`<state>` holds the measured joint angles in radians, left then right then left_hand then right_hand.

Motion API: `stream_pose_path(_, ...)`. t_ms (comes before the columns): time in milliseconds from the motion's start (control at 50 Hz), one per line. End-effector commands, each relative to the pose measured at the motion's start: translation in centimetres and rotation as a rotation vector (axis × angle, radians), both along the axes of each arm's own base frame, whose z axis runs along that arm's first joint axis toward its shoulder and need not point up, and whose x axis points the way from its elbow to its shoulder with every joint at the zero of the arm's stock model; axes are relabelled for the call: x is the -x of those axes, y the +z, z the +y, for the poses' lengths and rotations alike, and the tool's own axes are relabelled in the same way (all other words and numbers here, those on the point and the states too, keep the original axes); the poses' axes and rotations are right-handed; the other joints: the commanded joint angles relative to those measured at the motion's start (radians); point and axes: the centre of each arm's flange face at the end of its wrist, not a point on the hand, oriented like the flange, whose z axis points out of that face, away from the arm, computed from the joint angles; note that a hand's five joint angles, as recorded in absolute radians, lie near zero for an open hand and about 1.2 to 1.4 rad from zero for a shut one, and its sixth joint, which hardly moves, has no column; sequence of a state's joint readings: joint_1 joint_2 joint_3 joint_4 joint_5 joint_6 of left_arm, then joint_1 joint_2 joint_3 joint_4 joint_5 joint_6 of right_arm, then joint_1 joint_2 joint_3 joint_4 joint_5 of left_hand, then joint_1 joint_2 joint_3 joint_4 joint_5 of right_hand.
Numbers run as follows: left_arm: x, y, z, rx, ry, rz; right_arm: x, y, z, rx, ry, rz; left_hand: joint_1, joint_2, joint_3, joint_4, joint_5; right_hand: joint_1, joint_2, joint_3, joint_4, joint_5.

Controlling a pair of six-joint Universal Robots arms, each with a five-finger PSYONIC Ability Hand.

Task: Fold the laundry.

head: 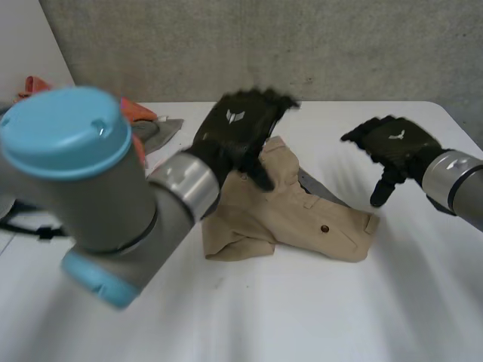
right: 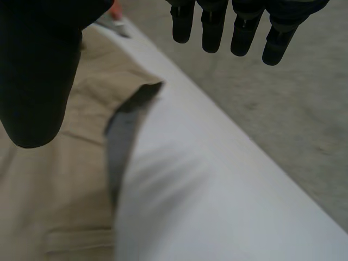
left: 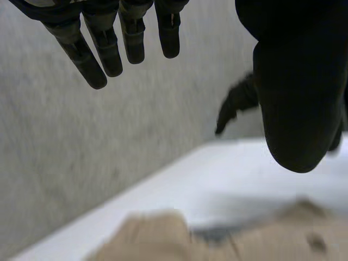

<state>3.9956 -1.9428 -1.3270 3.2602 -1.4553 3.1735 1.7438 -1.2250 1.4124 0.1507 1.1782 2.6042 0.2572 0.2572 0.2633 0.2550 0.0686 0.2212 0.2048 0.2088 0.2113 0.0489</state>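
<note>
- Left hand (head: 238, 132) is hovering with relaxed, empty fingers over the far end of the khaki trousers (head: 302, 215). Their long axis is running diagonally toward the right hand (head: 392, 143), which is hanging apart off their other end, so left is nearer.
- Left wrist view: fingers (left: 109, 51) are hanging straight, gripping nothing, with the trousers lying below them.
- Right wrist view: fingers (right: 244, 32) are pointing straight, empty. The trousers are lying on the thumb's side, with grey cloth (right: 122, 136) peeking from under them.

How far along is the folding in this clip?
Done: the tan trousers lie doubled over on the table, one end bunched. In hand: nothing; the left hand is open over them, the right hand open beside them. Left: a grey cloth under the trousers and the orange and grey items at the table's far corner look unfolded.
</note>
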Motion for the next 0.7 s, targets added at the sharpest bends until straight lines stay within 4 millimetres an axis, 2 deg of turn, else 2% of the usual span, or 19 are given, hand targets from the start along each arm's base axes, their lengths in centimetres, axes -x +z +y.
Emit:
stream_pose_path(20,-3.4,-5.6,2.1,-0.093,0.065,-0.232,-0.1,-2.1,2.3,-0.068,0.164,0.177,0.050,0.050,0.044,0.052,0.064,-0.032,-0.016,-0.020,-0.022,-0.034)
stream_pose_path(100,-3.7,-8.0,1.9,-0.119,0.083,-0.286,0.2,-4.0,2.8,-0.080,0.228,0.277,0.085,0.085,0.079,0.088,0.099,0.009,0.026,0.022,0.019,0.007)
stream_pose_path(120,-3.7,-8.9,1.2,-0.120,0.091,-0.299,0.2,-4.8,3.0,-0.078,0.249,0.306,0.100,0.100,0.094,0.102,0.114,0.015,0.031,0.027,0.025,0.013)
stream_pose_path(180,-3.5,-10.0,0.2,-0.109,0.101,-0.309,0.1,-5.6,2.9,-0.062,0.265,0.325,0.100,0.100,0.094,0.102,0.114,0.015,0.031,0.027,0.025,0.013)
stream_pose_path(280,-2.1,-11.9,-3.0,-0.021,0.112,-0.307,-0.4,-8.1,2.4,-0.023,0.267,0.306,0.094,0.094,0.088,0.096,0.108,0.018,0.034,0.030,0.028,0.016)
stream_pose_path(340,-1.7,-13.4,-4.4,0.004,0.122,-0.346,-0.5,-9.2,1.9,0.008,0.256,0.293,0.097,0.097,0.091,0.099,0.111,0.103,0.119,0.115,0.112,0.100)
stream_pose_path(400,-1.3,-14.1,-5.2,0.030,0.119,-0.368,-0.8,-10.2,1.2,0.051,0.239,0.267,0.188,0.188,0.182,0.190,0.202,0.349,0.365,0.361,0.359,0.347)
stream_pose_path(420,-1.1,-14.3,-5.6,0.047,0.121,-0.377,-0.9,-10.6,1.0,0.066,0.227,0.253,0.427,0.427,0.420,0.429,0.441,0.640,0.657,0.653,0.650,0.638)
stream_pose_path(480,-0.7,-14.1,-6.1,0.076,0.116,-0.377,-1.0,-10.6,0.7,0.083,0.202,0.231,0.944,0.944,0.938,0.946,0.958,1.173,1.190,1.186,1.183,1.171)
stream_pose_path(500,-0.6,-13.5,-6.3,0.094,0.125,-0.367,-0.8,-10.7,0.7,0.068,0.179,0.218,1.137,1.137,1.131,1.139,1.151,1.175,1.191,1.187,1.185,1.173)
stream_pose_path(560,-0.5,-11.5,-6.4,0.124,0.134,-0.334,-0.6,-10.2,1.1,0.044,0.153,0.189,1.139,1.139,1.133,1.141,1.153,1.175,1.191,1.187,1.185,1.173)
stream_pose_path(580,-0.5,-9.5,-6.3,0.154,0.140,-0.301,-0.6,-9.4,1.4,0.037,0.136,0.161,1.139,1.139,1.133,1.141,1.153,1.175,1.191,1.187,1.185,1.173)
stream_pose_path(640,-0.8,-5.4,-6.1,0.215,0.156,-0.227,-0.5,-7.4,1.8,0.040,0.116,0.119,1.139,1.139,1.133,1.141,1.153,1.175,1.191,1.187,1.185,1.173)
stream_pose_path(660,-1.0,-2.7,-5.9,0.259,0.165,-0.172,-0.2,-5.8,2.3,0.037,0.101,0.091,1.139,1.139,1.133,1.141,1.153,1.175,1.191,1.187,1.185,1.173)
stream_pose_path(700,-1.2,-0.6,-5.8,0.289,0.166,-0.124,-0.2,-4.0,2.9,0.031,0.091,0.053,1.139,1.139,1.133,1.141,1.153,1.175,1.191,1.187,1.185,1.173)
